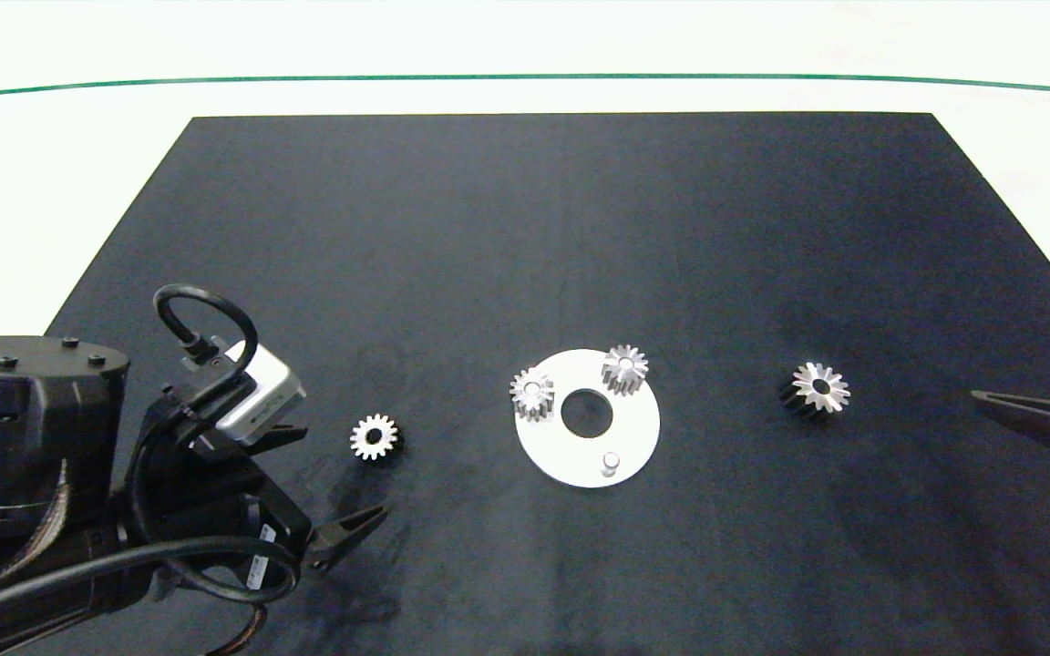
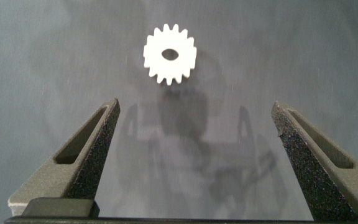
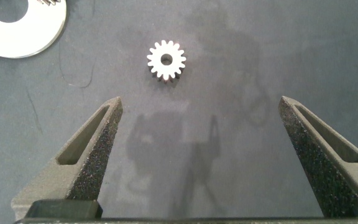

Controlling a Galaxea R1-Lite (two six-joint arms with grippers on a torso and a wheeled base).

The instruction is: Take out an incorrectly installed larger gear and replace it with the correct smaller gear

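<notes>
So here's the setup: a black mat [image 1: 561, 228] covers most of the white table [image 1: 51, 182], and roughly in the middle sits a flat white disc plate [image 1: 634, 428] with a big round hole in its centre. Two small silver gears are mounted on it, one at the left rim [image 1: 532, 393] and one near the far edge [image 1: 624, 368], and the third spot, on the near side, is just a bare little peg [image 1: 610, 463] with nothing on it. The larger gear [image 1: 817, 389], the one with the spiky star teeth and dark flank, is off the plate and lying on the mat to the right of it, well apart from the disc. In the right wrist view it [image 3: 166, 60] lies flat out ahead of the fingers with the edge of the plate [image 3: 42, 43] showing off to one side. The right gripper [image 3: 197, 162] is spread wide open with nothing in it, and in the head view only its finger [image 1: 1044, 424] pokes in from the right edge, near that gear but not touching. The smaller gear [image 1: 374, 436] sits on the mat left of the plate, loose. The left gripper [image 1: 338, 483] is right beside it on the near-left side, and its wrist view shows the gear [image 2: 169, 55] flat just beyond the released, empty fingers [image 2: 92, 155].
</notes>
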